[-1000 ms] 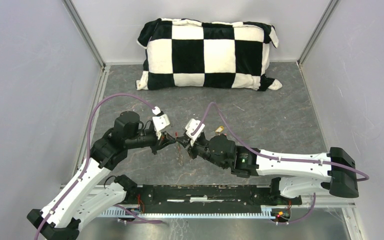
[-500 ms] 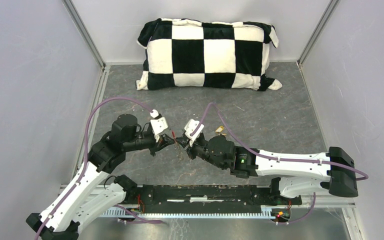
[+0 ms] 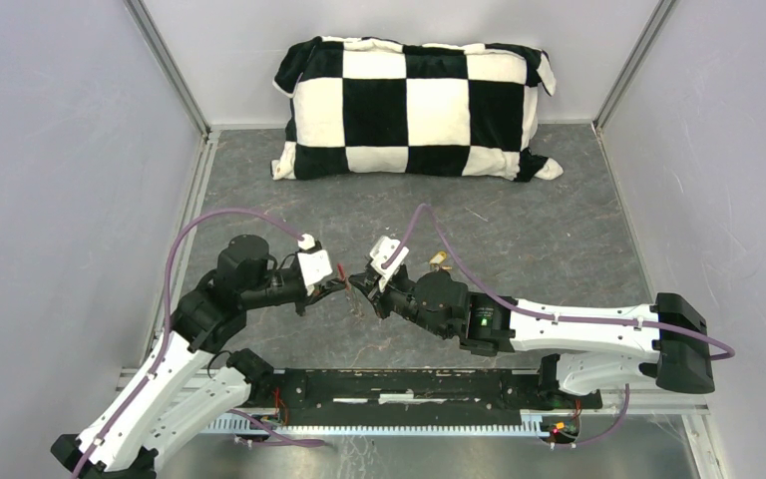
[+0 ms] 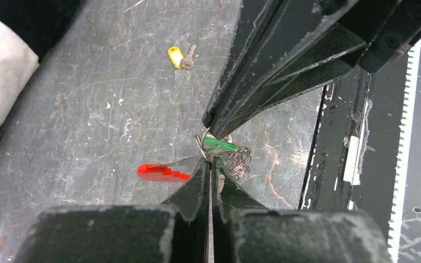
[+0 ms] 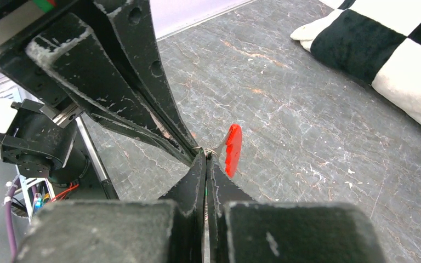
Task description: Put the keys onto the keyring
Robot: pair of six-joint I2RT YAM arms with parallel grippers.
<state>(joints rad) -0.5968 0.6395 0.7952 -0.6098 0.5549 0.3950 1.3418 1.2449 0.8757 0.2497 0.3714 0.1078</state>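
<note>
My left gripper [image 4: 209, 160] is shut on the thin silver keyring [image 4: 239, 162], whose red tag [image 4: 161, 172] sticks out to the left. My right gripper [image 4: 214, 130] comes in from the upper right, shut on the ring, with the green-headed key [image 4: 220, 144] hanging below. Both grippers meet tip to tip above the table [image 3: 351, 284]. In the right wrist view the right gripper [image 5: 205, 157] shows a green sliver between its jaws, with the red tag [image 5: 232, 149] just beyond. The yellow-headed key [image 4: 178, 56] lies loose on the table, behind the right wrist [image 3: 439, 261].
A black-and-white checkered pillow [image 3: 414, 108] lies along the back wall. White walls close in the left, right and back sides. A black rail [image 3: 419, 389] with the arm bases runs along the near edge of the grey table [image 3: 539, 230].
The left arm has drawn back a little toward the near left, its wrist lower in the top view. Both grippers stay shut and tip to tip.
</note>
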